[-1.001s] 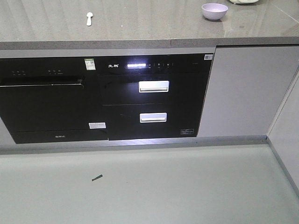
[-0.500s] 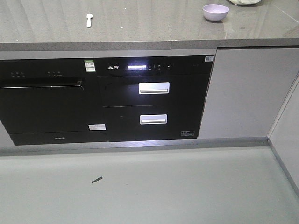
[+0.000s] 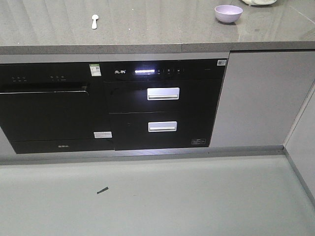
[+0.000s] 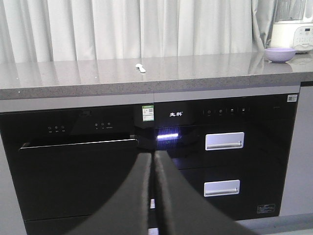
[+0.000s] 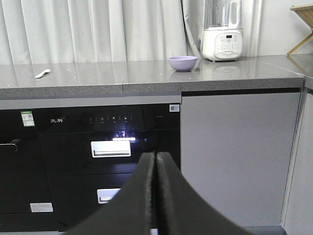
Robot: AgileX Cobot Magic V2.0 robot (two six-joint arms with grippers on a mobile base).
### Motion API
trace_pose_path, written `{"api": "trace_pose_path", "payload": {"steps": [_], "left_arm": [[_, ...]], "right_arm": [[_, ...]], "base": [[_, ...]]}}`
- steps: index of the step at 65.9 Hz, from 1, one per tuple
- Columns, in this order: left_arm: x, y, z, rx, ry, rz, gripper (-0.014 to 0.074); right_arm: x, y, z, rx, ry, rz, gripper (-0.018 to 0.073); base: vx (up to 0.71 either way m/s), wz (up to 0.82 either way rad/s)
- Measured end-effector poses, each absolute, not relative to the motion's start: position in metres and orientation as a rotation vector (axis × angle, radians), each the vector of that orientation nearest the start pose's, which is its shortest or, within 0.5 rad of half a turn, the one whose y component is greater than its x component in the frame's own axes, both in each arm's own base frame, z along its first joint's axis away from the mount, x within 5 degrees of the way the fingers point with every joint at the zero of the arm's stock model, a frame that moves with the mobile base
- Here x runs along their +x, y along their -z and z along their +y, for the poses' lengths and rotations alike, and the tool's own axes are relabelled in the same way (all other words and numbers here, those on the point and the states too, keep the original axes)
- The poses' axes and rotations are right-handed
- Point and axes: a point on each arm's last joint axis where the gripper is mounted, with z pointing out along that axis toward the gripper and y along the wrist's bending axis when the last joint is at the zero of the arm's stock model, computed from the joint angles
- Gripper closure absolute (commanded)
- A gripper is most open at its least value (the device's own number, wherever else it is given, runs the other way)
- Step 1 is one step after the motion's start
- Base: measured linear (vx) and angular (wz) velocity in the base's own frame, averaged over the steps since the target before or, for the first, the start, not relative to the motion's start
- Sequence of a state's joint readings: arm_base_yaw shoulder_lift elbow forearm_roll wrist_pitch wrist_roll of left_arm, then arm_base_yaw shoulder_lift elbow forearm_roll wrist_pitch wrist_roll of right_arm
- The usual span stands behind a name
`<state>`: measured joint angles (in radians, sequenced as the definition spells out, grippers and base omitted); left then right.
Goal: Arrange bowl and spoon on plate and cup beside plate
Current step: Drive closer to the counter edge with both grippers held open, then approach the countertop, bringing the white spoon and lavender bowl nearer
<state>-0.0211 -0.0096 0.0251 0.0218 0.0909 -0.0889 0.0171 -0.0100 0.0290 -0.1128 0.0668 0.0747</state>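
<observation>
A lavender bowl [image 3: 228,13] sits on the grey countertop [image 3: 147,29] at the right; it also shows in the left wrist view [image 4: 279,54] and the right wrist view [image 5: 183,63]. A pale spoon [image 3: 94,20] lies on the counter to the left, seen too as the spoon [image 4: 141,68] and the spoon [image 5: 42,73]. The plate and the cup are out of view. My left gripper [image 4: 152,159] is shut and empty, low before the black appliances. My right gripper [image 5: 155,157] is likewise shut and empty, well short of the counter.
Below the counter stand a black dishwasher [image 3: 49,108] and a black drawer unit [image 3: 162,105] with two silver handles. A white blender base [image 5: 223,43] stands behind the bowl. A grey cabinet door [image 3: 261,98] is to the right. A small dark scrap [image 3: 102,190] lies on the floor.
The view has shifted slightly: counter, bowl and appliances drift a little rightward and downward in the front-facing frame. Bowl and spoon keep their places on the counter.
</observation>
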Motion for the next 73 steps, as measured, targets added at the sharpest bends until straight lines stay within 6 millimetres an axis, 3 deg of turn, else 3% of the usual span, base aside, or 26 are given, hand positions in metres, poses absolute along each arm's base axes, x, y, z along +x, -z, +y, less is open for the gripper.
{"api": "trace_pose_path", "payload": {"steps": [73], "left_arm": [[0.0567, -0.1970, -0.0010, -0.038, 0.067, 1.590, 0.0602]], "right_arm": [[0.0569, -0.1979, 0.0003, -0.037, 0.022, 1.569, 0.0564]], "base": [[0.05, 0.01]]}}
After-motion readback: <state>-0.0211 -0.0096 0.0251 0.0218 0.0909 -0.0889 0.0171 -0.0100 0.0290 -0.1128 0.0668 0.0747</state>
